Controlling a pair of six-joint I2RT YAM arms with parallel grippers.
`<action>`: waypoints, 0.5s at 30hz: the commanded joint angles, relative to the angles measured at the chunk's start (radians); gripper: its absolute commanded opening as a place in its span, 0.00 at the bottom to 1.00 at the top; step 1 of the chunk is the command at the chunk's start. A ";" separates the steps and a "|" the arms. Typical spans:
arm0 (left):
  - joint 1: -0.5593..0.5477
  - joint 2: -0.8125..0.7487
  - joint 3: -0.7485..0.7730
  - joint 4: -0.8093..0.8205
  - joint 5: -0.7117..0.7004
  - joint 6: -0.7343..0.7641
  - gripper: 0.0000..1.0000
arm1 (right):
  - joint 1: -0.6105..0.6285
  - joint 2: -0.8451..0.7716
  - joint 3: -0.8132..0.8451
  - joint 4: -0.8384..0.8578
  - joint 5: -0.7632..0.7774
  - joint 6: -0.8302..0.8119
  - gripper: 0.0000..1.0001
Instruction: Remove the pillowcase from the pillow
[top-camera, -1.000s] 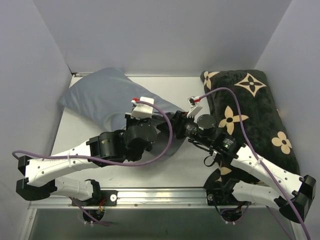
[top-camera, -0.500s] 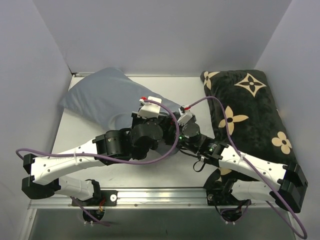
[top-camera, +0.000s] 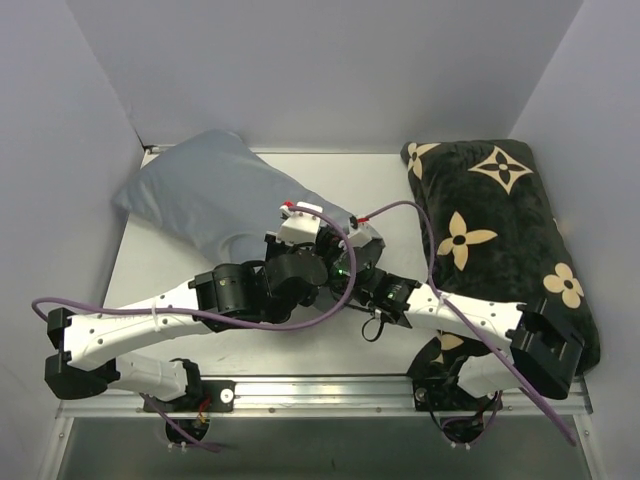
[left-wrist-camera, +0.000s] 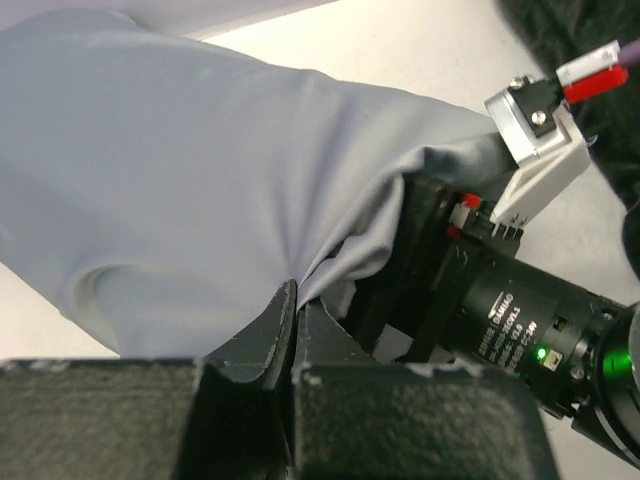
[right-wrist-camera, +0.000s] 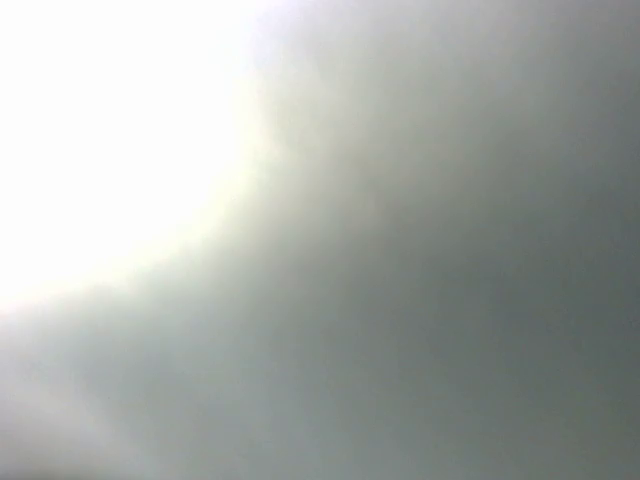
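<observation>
Pillowcase (left-wrist-camera: 180, 170): one fold is pinched tight between the pressed-together jaws of my left gripper (left-wrist-camera: 293, 300), cloth billowing ahead and leftward of them. My right gripper (left-wrist-camera: 420, 250) noses under the cloth just beside; jaws hidden, can't tell.

1 blue-grey pillowcase (top-camera: 200, 195), stretching away from the left pincer (left-wrist-camera: 293, 300). 2 pincers in all, the right pincer (left-wrist-camera: 400, 225) just beside the left. 1 black cushion (top-camera: 500, 220) with beige flowers, right of both pincers. 2 purple cables (top-camera: 432, 240), 1 trailing behind each pincer. 1 bench (top-camera: 385, 180) beneath.
</observation>
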 joint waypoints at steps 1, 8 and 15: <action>0.004 -0.073 -0.005 0.012 0.031 -0.074 0.00 | -0.031 0.042 0.084 0.052 0.043 0.005 0.35; 0.116 -0.193 -0.120 -0.058 0.158 -0.167 0.00 | -0.166 -0.119 0.008 -0.151 0.121 -0.040 0.00; 0.148 -0.248 -0.232 -0.125 0.296 -0.270 0.00 | -0.307 -0.211 0.009 -0.295 0.105 -0.136 0.00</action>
